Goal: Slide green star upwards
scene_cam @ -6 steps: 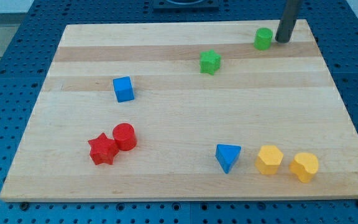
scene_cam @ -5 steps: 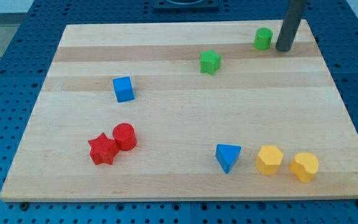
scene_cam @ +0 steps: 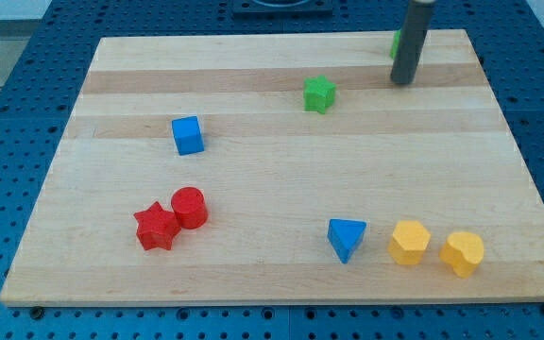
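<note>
green star (scene_cam: pixel 319 93) likely light, rigid, slides easily; push from near side. my tip (scene_cam: pixel 401 82) right of it, apart, touching nothing.

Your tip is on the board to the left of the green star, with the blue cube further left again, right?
Not quite: in the camera view my tip is to the view's right of the green star, not left. The blue cube does lie further left.

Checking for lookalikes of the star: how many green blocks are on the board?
2: the green star at upper centre, and a green block at the view's top right, mostly hidden behind my rod, above my tip.
</note>
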